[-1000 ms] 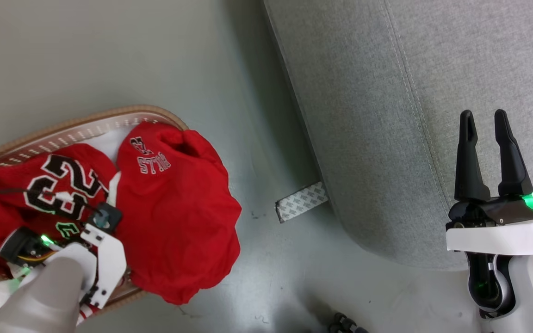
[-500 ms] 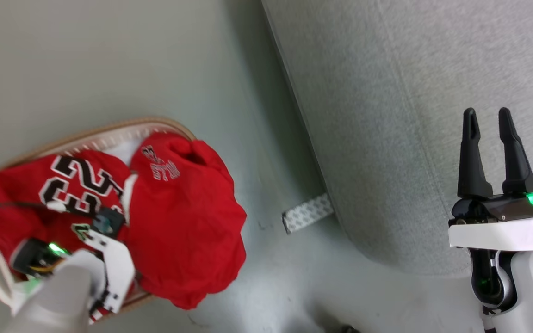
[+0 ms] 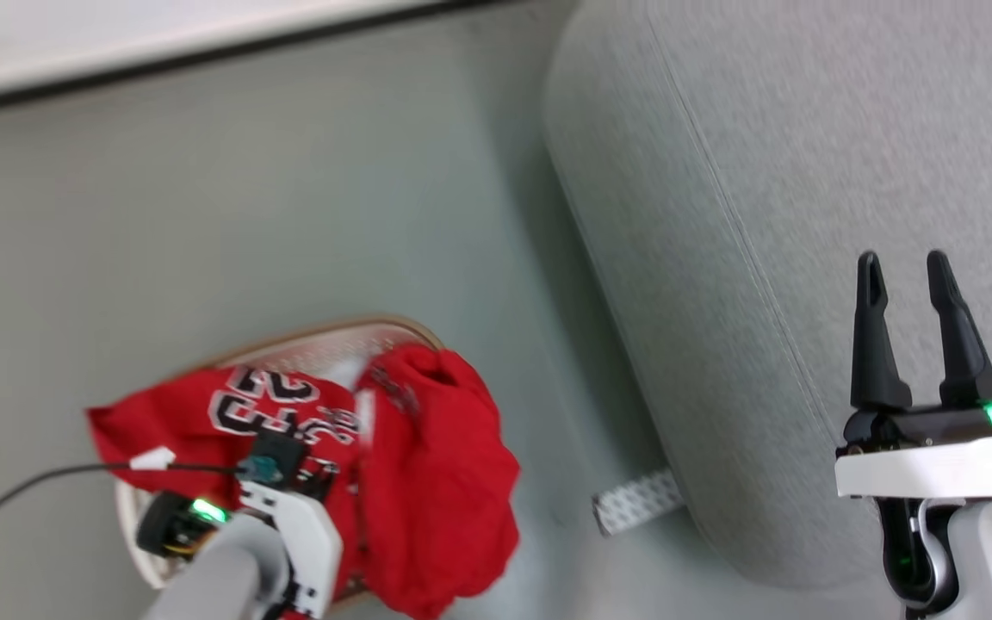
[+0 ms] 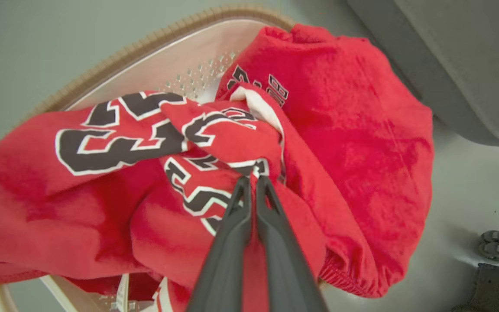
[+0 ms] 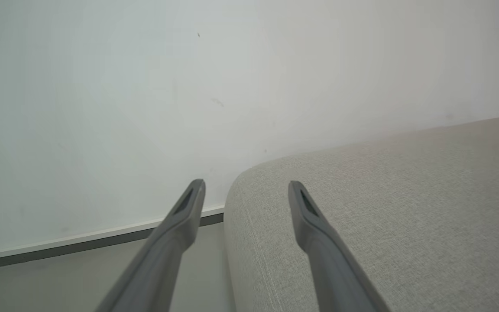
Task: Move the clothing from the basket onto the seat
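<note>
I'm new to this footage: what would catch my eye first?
The bright red jersey with its black-and-white 23, heaped with red shorts in the cream basket at the head view's lower left, stands out first. The left gripper is pinched shut on the jersey. At right, the open right gripper points toward the big grey seat.

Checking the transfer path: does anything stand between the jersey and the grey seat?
Nothing solid visible: the shorts lie beside the jersey toward the seat, then floor with a flat patterned strip at its base.
</note>
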`<state>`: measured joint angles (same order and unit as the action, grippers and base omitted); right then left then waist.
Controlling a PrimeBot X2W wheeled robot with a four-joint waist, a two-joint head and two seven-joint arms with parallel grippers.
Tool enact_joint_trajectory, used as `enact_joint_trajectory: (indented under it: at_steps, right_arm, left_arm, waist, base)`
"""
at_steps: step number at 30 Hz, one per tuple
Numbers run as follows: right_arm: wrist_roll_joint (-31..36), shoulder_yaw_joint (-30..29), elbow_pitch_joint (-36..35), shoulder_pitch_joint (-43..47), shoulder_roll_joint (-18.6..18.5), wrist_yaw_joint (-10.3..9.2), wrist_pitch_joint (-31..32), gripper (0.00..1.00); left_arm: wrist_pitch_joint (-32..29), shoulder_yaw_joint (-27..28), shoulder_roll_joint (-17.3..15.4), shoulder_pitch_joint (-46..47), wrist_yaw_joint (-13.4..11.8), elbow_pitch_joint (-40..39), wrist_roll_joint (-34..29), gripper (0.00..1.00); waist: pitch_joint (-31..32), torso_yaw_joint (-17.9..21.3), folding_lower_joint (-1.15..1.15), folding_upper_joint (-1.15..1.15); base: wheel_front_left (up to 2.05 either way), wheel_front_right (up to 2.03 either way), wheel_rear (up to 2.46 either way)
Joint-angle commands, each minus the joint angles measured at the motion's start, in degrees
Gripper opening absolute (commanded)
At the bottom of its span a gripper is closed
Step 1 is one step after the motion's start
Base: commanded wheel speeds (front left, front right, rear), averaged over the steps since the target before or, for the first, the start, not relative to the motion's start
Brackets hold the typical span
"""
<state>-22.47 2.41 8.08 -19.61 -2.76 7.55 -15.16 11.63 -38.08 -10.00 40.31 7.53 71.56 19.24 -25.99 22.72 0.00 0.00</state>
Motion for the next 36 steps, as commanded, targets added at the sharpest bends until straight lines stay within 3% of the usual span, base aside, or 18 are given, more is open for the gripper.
enact_joint_trajectory:
  at_steps: [1, 11, 21, 36]
  right_arm:
    - [0.8, -0.31, 0.3, 0.72, -0.21, -0.12, 0.0, 1.0]
    - [3.81, -0.26, 1.89, 3.17, -0.23, -0.12, 0.01, 1.0]
    - [4.0, -0.13, 3.3, 7.25, -0.22, -0.12, 0.01, 1.0]
    - [3.31, 3.57, 4.29, 10.68, -0.22, -0.12, 0.02, 1.0]
  left_arm:
    - [0.38, -0.19, 0.25, -0.98, -0.09, -0.33, 0.46, 0.0]
    - [3.54, -1.09, 2.67, -4.34, -0.09, -6.49, 5.92, 0.0]
    - [3.57, 3.1, 0.64, -8.82, -0.08, -26.18, 4.08, 0.0]
    - [3.54, 9.8, 0.92, -11.41, -0.11, -47.3, 3.86, 0.0]
  waist:
    - [4.26, -3.72, 0.0, 0.0]
    - [13.25, -11.38, 0.0, 0.0]
    - [20.18, -16.78, 0.0, 0.0]
    - [25.74, -18.88, 0.0, 0.0]
  base:
    - [0.0, 0.0, 0.0]
    - [0.0, 0.0, 0.0]
    - [0.0, 0.0, 0.0]
    - [0.0, 0.0, 0.0]
